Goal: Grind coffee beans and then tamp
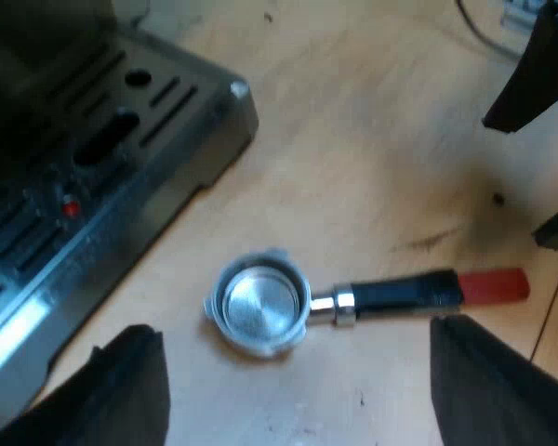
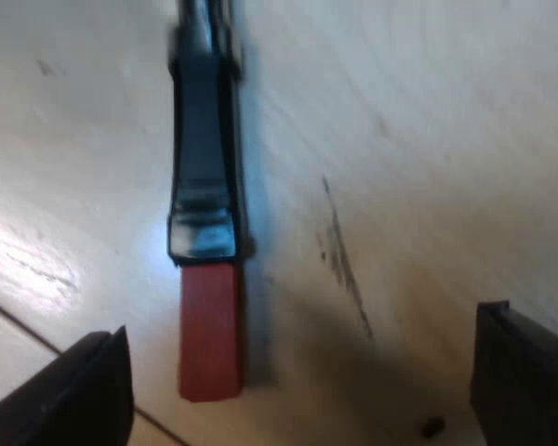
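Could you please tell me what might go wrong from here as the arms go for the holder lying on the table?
1. The metal holder with a black, red-tipped handle lies loose on the wooden table. Its red end sits nearer one finger of the open right gripper, so closing may shove and spin it instead of gripping it.
2. The open left gripper hovers over the same holder, so the two arms might collide.
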Controlling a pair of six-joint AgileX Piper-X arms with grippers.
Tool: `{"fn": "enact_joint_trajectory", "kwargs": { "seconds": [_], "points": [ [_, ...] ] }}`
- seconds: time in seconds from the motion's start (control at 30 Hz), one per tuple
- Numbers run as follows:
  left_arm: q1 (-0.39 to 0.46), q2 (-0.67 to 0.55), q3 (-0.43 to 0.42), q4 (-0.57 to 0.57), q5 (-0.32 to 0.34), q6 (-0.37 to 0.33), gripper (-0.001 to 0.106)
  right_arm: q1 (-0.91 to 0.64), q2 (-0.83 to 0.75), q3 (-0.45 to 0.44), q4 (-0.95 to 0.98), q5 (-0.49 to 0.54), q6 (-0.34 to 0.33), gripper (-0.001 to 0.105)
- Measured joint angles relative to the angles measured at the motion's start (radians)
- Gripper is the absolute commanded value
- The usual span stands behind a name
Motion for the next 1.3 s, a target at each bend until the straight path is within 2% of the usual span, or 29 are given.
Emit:
{"fn": "enact_joint_trajectory", "kwargs": {
  "seconds": [0.03, 0.13, 0.23, 0.27, 0.37, 0.4, 0.43, 0.53, 0.57, 0.77, 0.9, 1.03, 1.17, 1.3],
  "points": [
    [0.000, 0.000, -0.035, 0.015, 0.000, 0.000, 0.063, 0.000, -0.054, -0.047, 0.016, 0.020, -0.007, 0.075],
    [0.000, 0.000, -0.069, 0.060, -0.027, 0.000, 0.063, 0.000, -0.141, -0.117, 0.015, 0.074, -0.060, 0.075],
    [0.000, 0.000, -0.099, 0.082, -0.062, 0.000, 0.063, 0.000, -0.164, -0.129, 0.009, 0.080, -0.080, 0.075],
    [0.000, 0.000, -0.128, 0.110, -0.090, 0.000, 0.063, 0.000, -0.222, -0.159, -0.011, 0.090, -0.152, 0.075],
    [0.000, 0.000, -0.158, 0.140, -0.146, 0.000, 0.063, 0.000, -0.238, -0.159, -0.026, 0.089, -0.183, 0.075],
    [0.000, 0.000, -0.158, 0.140, -0.146, 0.000, 0.063, 0.000, -0.246, -0.159, -0.053, 0.091, -0.220, 0.075],
    [0.000, -0.015, -0.185, 0.157, -0.210, 0.000, 0.063, 0.000, -0.246, -0.159, -0.074, 0.090, -0.250, 0.075],
    [0.000, -0.032, -0.197, 0.177, -0.233, 0.000, 0.063, 0.000, -0.246, -0.159, -0.090, 0.090, -0.269, 0.075],
    [0.000, -0.078, -0.225, 0.214, -0.256, 0.000, 0.063, 0.000, -0.246, -0.159, -0.160, 0.092, -0.326, 0.075],
    [0.000, -0.205, -0.236, 0.277, -0.265, -0.053, 0.063, 0.000, -0.246, -0.159, -0.255, 0.095, -0.387, 0.075],
    [0.000, -0.240, -0.235, 0.303, -0.268, -0.086, 0.063, 0.000, -0.246, -0.156, -0.273, 0.095, -0.412, 0.075],
    [0.000, -0.272, -0.235, 0.309, -0.269, -0.110, 0.063, 0.000, -0.246, -0.123, -0.318, 0.088, -0.421, 0.075],
    [0.000, -0.328, -0.235, 0.309, -0.313, -0.189, 0.063, 0.000, -0.246, -0.007, -0.492, 0.017, -0.449, 0.075],
    [0.000, -0.334, -0.235, 0.321, -0.335, -0.221, 0.063, 0.000, -0.246, 0.106, -0.674, -0.016, -0.472, 0.075]
  ]
}}
